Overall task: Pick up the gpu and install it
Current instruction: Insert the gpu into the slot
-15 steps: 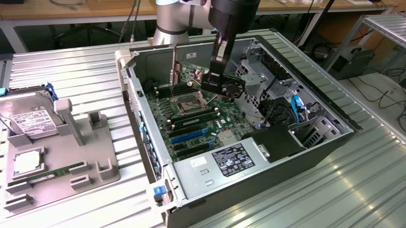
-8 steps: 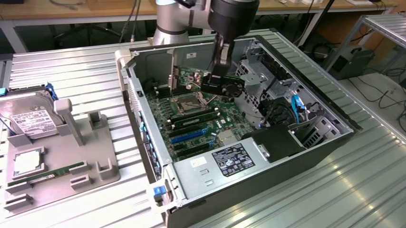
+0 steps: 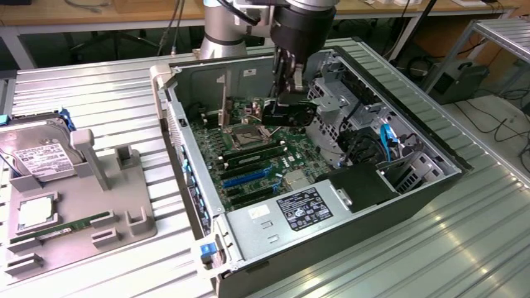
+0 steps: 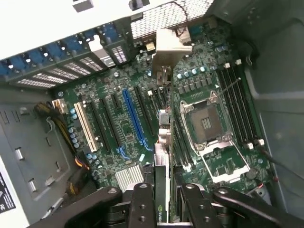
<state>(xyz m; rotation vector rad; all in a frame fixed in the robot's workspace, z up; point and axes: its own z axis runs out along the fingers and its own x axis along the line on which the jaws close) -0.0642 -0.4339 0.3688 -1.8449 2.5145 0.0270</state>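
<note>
Over mobo [image 4: 142, 78], claw [image 4: 164, 205] clamps gpu [image 4: 162, 142] edge-on, long axis along PCIe slots [image 4: 133, 118], bracket [image 4: 170, 47] twd rear grille [image 4: 166, 16].

the open computer case [image 3: 373, 226] lies on the ribbed metal tabletop [image 3: 108, 99]. inside the case, above its motherboard [image 3: 257, 158], the end effector [image 3: 283, 99] is closed on the gpu [image 3: 290, 115]. at the exterior view's left of the case stands a grey tray [image 3: 124, 186] with a hard drive [image 3: 37, 158].
</note>
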